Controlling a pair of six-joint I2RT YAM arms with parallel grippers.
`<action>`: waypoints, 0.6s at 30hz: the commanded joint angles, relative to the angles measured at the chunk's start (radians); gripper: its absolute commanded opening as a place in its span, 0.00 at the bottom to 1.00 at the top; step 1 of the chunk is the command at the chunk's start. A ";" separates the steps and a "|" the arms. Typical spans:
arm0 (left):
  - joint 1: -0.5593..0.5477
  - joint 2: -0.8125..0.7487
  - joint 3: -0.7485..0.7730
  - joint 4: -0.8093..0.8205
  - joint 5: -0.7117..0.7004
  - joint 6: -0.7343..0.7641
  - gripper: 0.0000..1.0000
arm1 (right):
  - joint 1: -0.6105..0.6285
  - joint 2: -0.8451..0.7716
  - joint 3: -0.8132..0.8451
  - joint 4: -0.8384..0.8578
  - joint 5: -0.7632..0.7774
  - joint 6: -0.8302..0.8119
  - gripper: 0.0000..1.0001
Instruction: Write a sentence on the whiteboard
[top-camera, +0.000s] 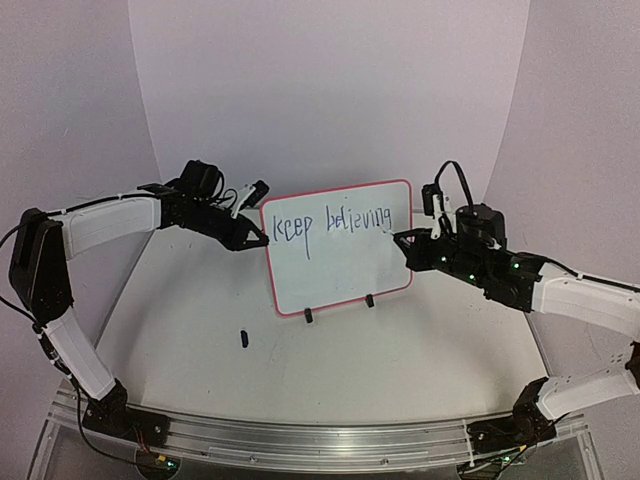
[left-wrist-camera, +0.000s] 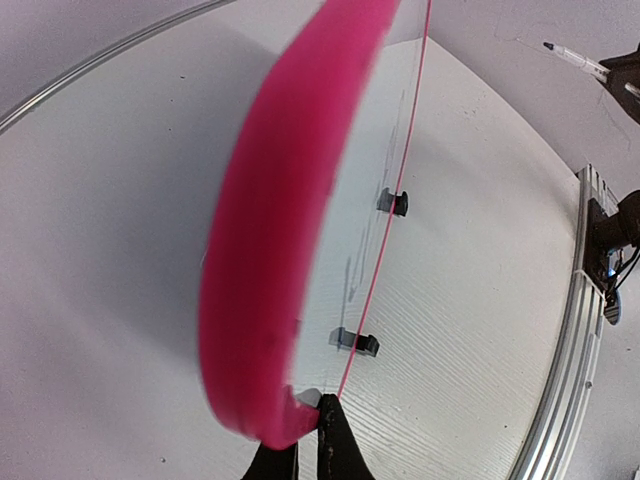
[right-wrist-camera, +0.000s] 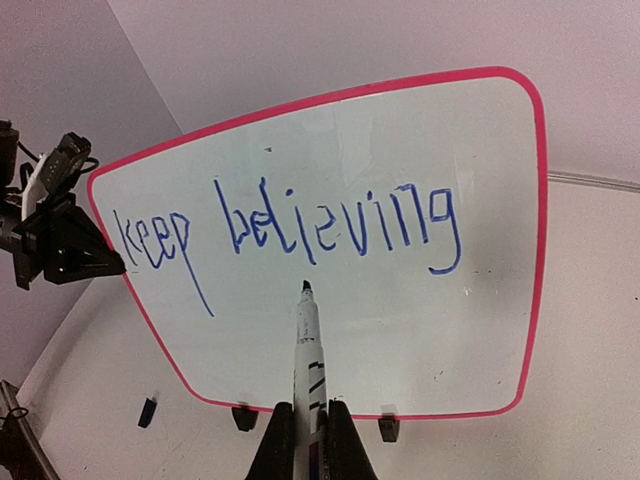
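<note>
The whiteboard stands on the tabletop, its left edge pinched by the left fingers. The right fingers clamp the marker. Too hard a push could tip the board and skew the sentence.

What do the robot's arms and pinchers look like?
The left arm and right arm have chunky white shells with black joints. The left gripper and right gripper are black and pointy. A black cable loops above the right wrist, and tiny green lights glow nearby.
</note>
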 joint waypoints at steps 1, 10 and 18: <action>-0.030 0.045 -0.015 -0.113 -0.075 0.055 0.00 | 0.056 0.028 0.058 -0.001 0.025 -0.013 0.00; -0.037 0.044 -0.016 -0.112 -0.075 0.051 0.00 | 0.166 0.106 0.113 -0.006 0.089 -0.040 0.00; -0.045 0.039 -0.018 -0.109 -0.083 0.044 0.00 | 0.218 0.164 0.121 0.034 0.083 -0.029 0.00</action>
